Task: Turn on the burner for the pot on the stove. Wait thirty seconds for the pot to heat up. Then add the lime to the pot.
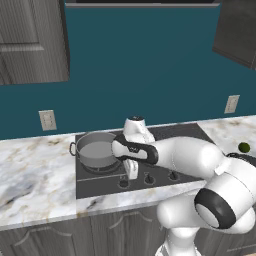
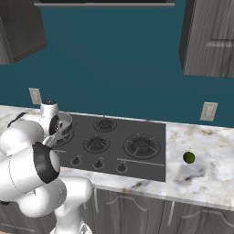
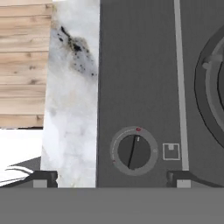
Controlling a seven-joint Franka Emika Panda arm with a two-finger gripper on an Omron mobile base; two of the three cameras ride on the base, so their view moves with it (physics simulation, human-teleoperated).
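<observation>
Left base view: stove (image 1: 165,134) sits mid-frame in a marble counter (image 1: 35,170). Pot (image 1: 97,149) stands at centre-left on the stove's left burner; the burner itself is mostly hidden under it, just a bit of grate showing at the pot's base. Arm comes up from lower right and reaches left across the stove, w/ the hand pointing down just right of the pot, over the knob row along the stove's near edge. Lime (image 1: 244,147) lies at the right edge of the frame on the counter, well apart from the pot.

Right base view: lime (image 2: 188,157) is right of centre on the marble, just off the stove's right edge. Stove (image 2: 137,132) is mid-frame, w/ the arm covering its left end.

Hand view: gripper (image 3: 111,178) at bottom of frame, tips spread wide, holding nothing. A knob (image 3: 134,151) lies between the two tips, lower centre, w/ neither tip touching it. A small burner-diagram mark (image 3: 171,152) is just right of the knob. Marble strip runs down left of centre, wood floor (image 3: 22,61) at upper left. Burner ring (image 3: 212,83) curves in at the right edge.
</observation>
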